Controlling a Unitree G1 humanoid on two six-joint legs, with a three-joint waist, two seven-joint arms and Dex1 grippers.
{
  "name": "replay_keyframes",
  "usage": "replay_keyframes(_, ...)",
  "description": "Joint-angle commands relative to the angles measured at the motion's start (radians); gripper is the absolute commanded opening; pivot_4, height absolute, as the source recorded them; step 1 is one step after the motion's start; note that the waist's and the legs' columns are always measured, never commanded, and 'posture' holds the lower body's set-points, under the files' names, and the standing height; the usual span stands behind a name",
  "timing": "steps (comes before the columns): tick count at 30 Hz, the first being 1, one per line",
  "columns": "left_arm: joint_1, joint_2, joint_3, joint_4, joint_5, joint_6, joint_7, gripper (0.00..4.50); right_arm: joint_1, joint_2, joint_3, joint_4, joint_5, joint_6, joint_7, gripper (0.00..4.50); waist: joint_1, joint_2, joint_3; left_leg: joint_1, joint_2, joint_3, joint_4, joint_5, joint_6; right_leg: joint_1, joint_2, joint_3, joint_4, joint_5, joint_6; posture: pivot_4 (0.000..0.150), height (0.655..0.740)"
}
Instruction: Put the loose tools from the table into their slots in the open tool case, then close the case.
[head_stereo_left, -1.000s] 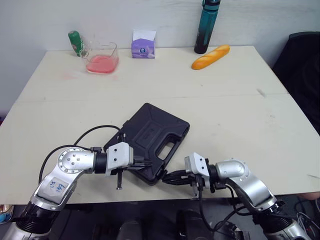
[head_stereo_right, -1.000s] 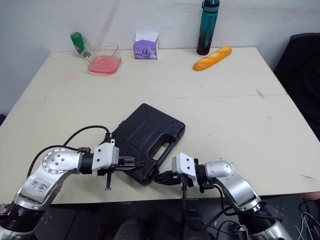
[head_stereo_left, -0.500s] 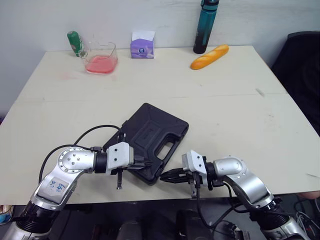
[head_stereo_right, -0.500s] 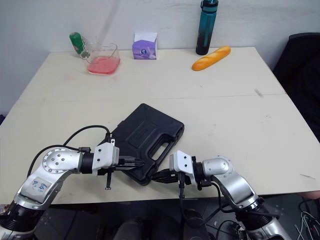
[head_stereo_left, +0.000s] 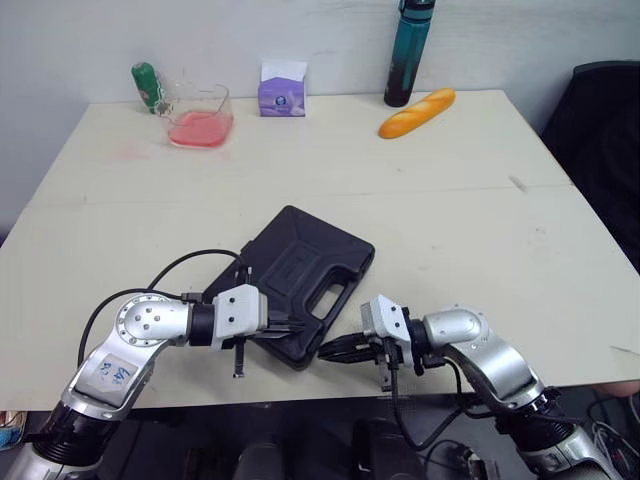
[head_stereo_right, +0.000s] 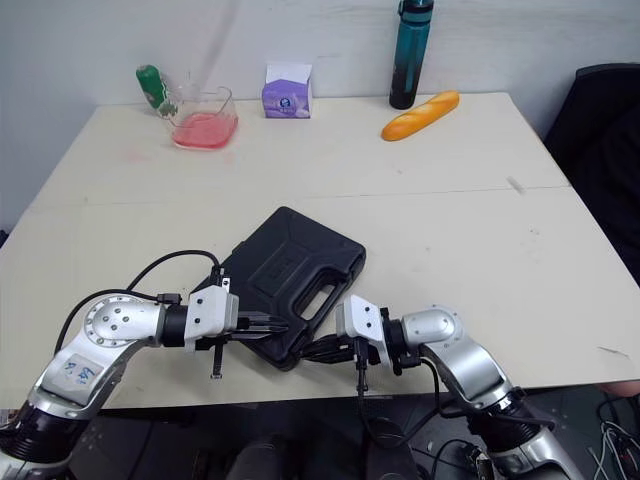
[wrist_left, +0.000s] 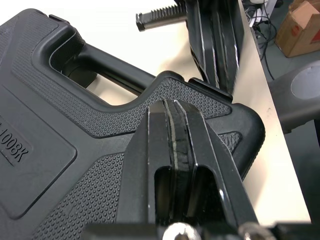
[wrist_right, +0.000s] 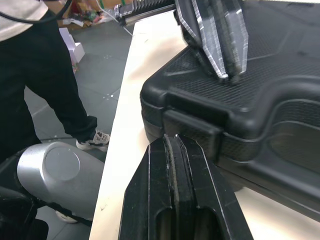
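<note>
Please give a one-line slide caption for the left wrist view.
Left gripper, jaws shut, on the closed tool case near its handle; right gripper, also shut, opposite.

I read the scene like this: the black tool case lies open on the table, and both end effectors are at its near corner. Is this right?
Not fully. The tool case is closed, not open: the left eye view shows its lid down flat. The rest holds: it lies on the table, and the left end effector and the right end effector are both at its near corner.
</note>
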Motion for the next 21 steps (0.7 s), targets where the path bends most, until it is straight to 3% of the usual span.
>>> replay_keyframes(1,0.067,0.012,0.073,0.005,-0.107,0.034,-0.051,0.0,0.01,-0.099,-0.089,-0.076,0.079,0.015,0.08,0.07,0.0,0.0,0.001,0.0,0.0,0.0,0.0,0.0,0.0,0.0,0.0,0.0,0.0,0.0,0.0,0.15,0.74)
replay_keyframes(3,0.084,0.025,0.165,-0.048,-0.218,0.082,-0.058,0.0,0.023,-0.183,-0.141,-0.108,0.129,0.042,0.135,0.07,0.0,-0.002,0.005,-0.003,0.0,0.002,-0.001,0.0,0.0,-0.004,0.0,0.0,0.0,0.0,0.0,0.15,0.74)
replay_keyframes(8,0.14,0.106,0.365,-0.098,-0.305,0.151,-0.055,0.0,0.035,-0.32,-0.267,-0.121,0.208,0.081,0.181,0.07,0.001,-0.011,0.018,-0.008,0.0,0.0,0.0,0.001,-0.002,-0.008,0.001,-0.002,-0.001,0.0,0.0,0.15,0.74)
replay_keyframes(10,0.213,0.14,0.471,-0.102,-0.323,0.194,-0.056,0.64,0.011,-0.351,-0.33,-0.071,0.223,0.109,0.164,0.0,-0.002,-0.011,0.018,-0.008,0.0,0.001,0.0,0.001,-0.002,-0.008,0.0,-0.004,-0.001,0.0,0.0,0.15,0.74)
replay_keyframes(12,0.335,0.169,0.591,-0.112,-0.32,0.233,-0.08,1.37,-0.003,-0.382,-0.388,-0.019,0.221,0.105,0.162,0.67,-0.006,-0.011,0.022,-0.008,0.0,0.003,0.0,0.001,-0.002,-0.008,0.0,-0.004,-0.001,0.0,0.001,0.15,0.74)
replay_keyframes(15,0.479,0.149,0.735,-0.112,-0.306,0.256,-0.073,2.83,-0.002,-0.443,-0.416,0.057,0.153,0.02,0.2,2.11,0.0,-0.012,0.026,-0.008,-0.001,0.005,0.0,0.001,-0.002,-0.009,0.0,-0.005,-0.002,0.0,0.001,0.15,0.74)
replay_keyframes(19,0.648,0.052,0.894,0.011,-0.219,0.123,-0.077,4.48,-0.103,-0.473,-0.409,0.319,0.02,-0.146,0.185,3.94,-0.001,-0.012,0.027,-0.01,-0.002,0.004,0.001,0.001,-0.002,-0.01,-0.001,-0.006,-0.005,0.001,0.001,0.15,0.74)
replay_keyframes(20,0.667,0.044,0.914,0.038,-0.202,0.103,-0.073,4.5,-0.135,-0.479,-0.398,0.381,-0.017,-0.196,0.188,4.4,-0.001,-0.012,0.027,-0.012,-0.003,0.005,0.002,0.0,-0.001,-0.011,-0.001,-0.006,-0.005,0.001,0.001,0.15,0.74)
replay_keyframes(21,0.673,0.036,0.934,0.056,-0.191,0.082,-0.063,4.5,-0.16,-0.481,-0.398,0.425,-0.026,-0.221,0.199,4.46,-0.001,-0.012,0.028,-0.013,-0.003,0.005,0.003,0.0,-0.001,-0.012,-0.001,-0.006,-0.005,0.001,0.001,0.15,0.74)
